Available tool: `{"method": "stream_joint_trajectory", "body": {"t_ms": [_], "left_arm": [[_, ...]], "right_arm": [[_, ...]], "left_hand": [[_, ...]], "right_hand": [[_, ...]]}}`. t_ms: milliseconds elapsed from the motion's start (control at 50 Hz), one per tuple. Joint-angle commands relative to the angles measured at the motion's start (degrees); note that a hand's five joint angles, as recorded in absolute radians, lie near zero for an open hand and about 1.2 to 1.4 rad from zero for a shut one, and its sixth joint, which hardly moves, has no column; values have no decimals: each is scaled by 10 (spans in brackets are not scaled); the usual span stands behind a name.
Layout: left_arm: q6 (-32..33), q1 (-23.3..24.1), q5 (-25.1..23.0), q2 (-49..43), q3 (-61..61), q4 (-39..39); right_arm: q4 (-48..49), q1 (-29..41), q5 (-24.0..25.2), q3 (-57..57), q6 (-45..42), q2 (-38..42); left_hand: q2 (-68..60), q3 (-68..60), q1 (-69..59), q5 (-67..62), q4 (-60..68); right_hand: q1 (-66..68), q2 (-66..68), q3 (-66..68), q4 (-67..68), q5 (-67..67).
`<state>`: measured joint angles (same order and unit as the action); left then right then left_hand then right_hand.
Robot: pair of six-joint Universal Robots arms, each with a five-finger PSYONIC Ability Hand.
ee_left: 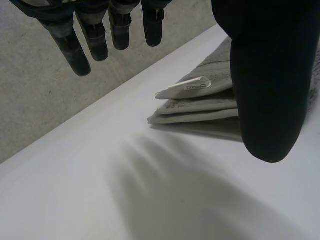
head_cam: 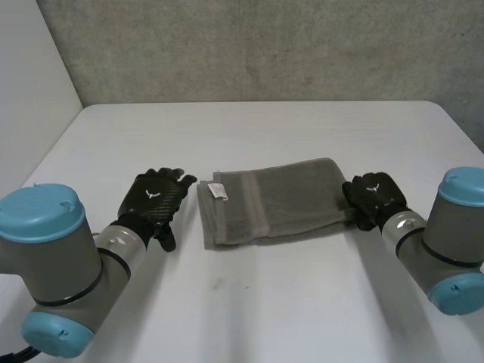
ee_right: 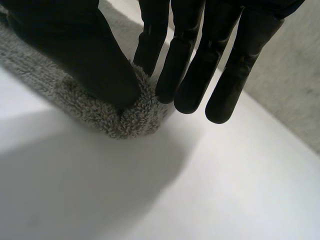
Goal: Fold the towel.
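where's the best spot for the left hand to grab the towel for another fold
Probably the tagged end of the towel, nearest the left hand. Come in low from that side: the stacked layers' edges face it, so fingers could slide under, thumb on top. The right hand pinches the opposite end.

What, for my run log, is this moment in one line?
towel: folded, on table | left hand: open, beside towel | right hand: pinching towel's end
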<state>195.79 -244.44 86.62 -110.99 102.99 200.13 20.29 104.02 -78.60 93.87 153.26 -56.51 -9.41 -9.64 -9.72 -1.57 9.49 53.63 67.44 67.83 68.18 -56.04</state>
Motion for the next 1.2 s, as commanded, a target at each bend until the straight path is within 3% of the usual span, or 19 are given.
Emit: {"method": "stream_joint_trajectory", "body": {"t_ms": [20, 80, 120, 180, 380, 460, 480, 500, 520, 540, 560, 600, 680, 720, 880, 1040, 1200], "left_arm": [[-1, -2, 0, 1, 1, 0], [0, -2, 0, 2, -1, 0], [0, -2, 2, 2, -2, 0], [0, -3, 4, 3, -2, 0], [-21, -22, 7, 51, -4, -7], [-40, -22, 6, 56, -9, -8], [-49, -23, 5, 56, -11, -8], [-54, -22, 5, 56, -16, -7], [-54, -22, 5, 56, -17, -7], [-57, -21, 4, 56, -23, -8], [-57, -21, 4, 56, -24, -8], [-59, -17, 5, 51, -39, -8], [-61, -11, 5, 45, -61, -8], [-64, -5, 4, 39, -75, -8], [-149, 63, 5, -22, -182, -16], [-217, 98, 3, -130, -288, -63], [-226, 96, 11, -224, -357, -137]], "right_arm": [[11, 38, -22, -48, -77, -28], [11, 76, -30, -67, -89, -30], [12, 166, -31, -104, -103, -22], [16, 230, -26, -125, -106, -7], [10, 320, 31, -139, -153, 93], [12, 320, 31, -137, -156, 97], [15, 319, 27, -138, -148, 89], [14, 317, 22, -136, -139, 75], [14, 317, 22, -136, -139, 75], [13, 315, 17, -133, -119, 50], [12, 308, 10, -131, -91, 29], [10, 292, 4, -125, -55, 10], [7, 261, -3, -111, 21, -20], [-4, 240, -3, -96, 102, -53], [-88, 160, -1, -105, 227, -71], [-146, 131, 5, -180, 238, 2], [-173, 138, 10, -257, 231, 70]], "left_hand": [[-6, -4, -3, 15, 6], [-6, -4, -3, 15, 6], [-6, -4, -3, 15, 6], [-6, -4, -3, 15, 6], [-13, -11, -10, 8, 12], [-15, -13, -12, 7, 14], [-16, -14, -13, 5, 16], [-18, -16, -15, 3, 17], [-18, -16, -15, 3, 17], [-16, -14, -13, 5, 16], [-16, -14, -13, 5, 16], [-16, -14, -13, 5, 16], [-18, -16, -15, 3, 17], [-18, -16, -15, 3, 17], [-23, -21, -20, -2, 22], [-35, -33, -32, -13, 34], [-35, -33, -32, -13, 34]], "right_hand": [[264, 126, 122, 118, -140], [264, 126, 122, 118, -140], [264, 126, 122, 118, -140], [264, 126, 122, 118, -140], [264, 126, 122, 118, -140], [264, 126, 122, 118, -140], [173, 35, 31, 27, -49], [-70, -208, -212, -215, 194], [-72, -210, -214, -218, 196], [-260, -398, -402, -406, 384], [-367, -505, -509, -513, 491], [-416, -555, -558, -562, 541], [-436, -574, -578, -582, 560], [-436, -574, -578, -582, 560], [-436, -574, -578, -582, 560], [-436, -574, -578, -582, 560], [-436, -574, -578, -582, 560]]}}
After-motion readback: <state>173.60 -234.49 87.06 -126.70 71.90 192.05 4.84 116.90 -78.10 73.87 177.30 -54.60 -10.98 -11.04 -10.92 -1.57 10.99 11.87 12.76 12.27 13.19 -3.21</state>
